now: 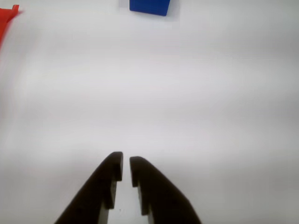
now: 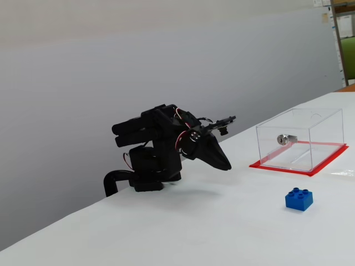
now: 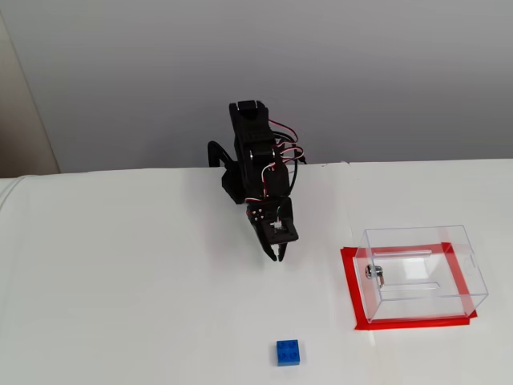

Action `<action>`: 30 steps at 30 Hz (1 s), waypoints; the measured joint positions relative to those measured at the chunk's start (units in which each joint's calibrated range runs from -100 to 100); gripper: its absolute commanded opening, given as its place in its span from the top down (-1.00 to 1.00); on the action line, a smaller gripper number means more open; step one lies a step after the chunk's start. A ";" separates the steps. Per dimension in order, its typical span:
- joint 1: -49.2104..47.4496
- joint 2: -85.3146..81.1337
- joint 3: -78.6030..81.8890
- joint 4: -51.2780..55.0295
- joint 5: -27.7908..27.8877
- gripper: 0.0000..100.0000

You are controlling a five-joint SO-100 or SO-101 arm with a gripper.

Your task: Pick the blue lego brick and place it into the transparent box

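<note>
The blue lego brick (image 3: 289, 352) lies on the white table near the front edge, studs up; it also shows in a fixed view (image 2: 299, 199) and at the top edge of the wrist view (image 1: 149, 6). The transparent box (image 3: 421, 271) stands to the brick's right on its red base, with a silver lock cylinder (image 2: 284, 139) on one wall. My gripper (image 3: 276, 257) hangs low over the table well behind the brick, its black fingers (image 1: 110, 175) nearly together with a thin gap and nothing between them. The same gripper (image 2: 226, 166) points down towards the table.
The arm's black base (image 3: 240, 180) is clamped at the table's back edge against a grey wall. A red corner of the box's base (image 1: 7, 21) shows at the wrist view's top left. White table (image 3: 120, 281) spreads to the left.
</note>
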 measured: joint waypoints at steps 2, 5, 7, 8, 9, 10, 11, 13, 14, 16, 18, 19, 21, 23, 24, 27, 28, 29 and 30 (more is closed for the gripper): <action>0.00 2.79 -2.29 0.00 0.00 0.96; 0.00 7.95 -7.86 0.00 0.00 0.96; -0.11 11.16 -12.18 0.00 0.00 0.96; -0.11 13.62 -15.27 0.00 0.00 0.96; -0.11 15.05 -17.30 0.00 0.05 0.96; -0.11 16.32 -18.98 0.00 0.05 0.96; -0.11 18.44 -21.18 0.00 0.05 0.96; -0.11 22.24 -25.33 0.00 0.05 0.96; -0.11 24.19 -27.27 0.00 0.05 0.96; -0.11 28.25 -30.89 0.00 0.05 0.95; -0.11 32.64 -34.42 0.00 0.05 0.95; -0.11 34.84 -36.19 0.00 0.05 0.95; -0.11 38.99 -39.54 0.09 0.05 0.95; -0.11 42.79 -42.45 0.09 0.05 0.95; -0.11 44.65 -43.78 0.09 0.05 0.95; -0.11 49.39 -46.95 0.09 -0.29 0.95; -0.11 50.66 -47.84 0.17 -1.07 0.95; -0.11 51.92 -48.63 0.17 -1.71 0.95; 0.11 53.11 -49.34 0.17 -2.15 0.95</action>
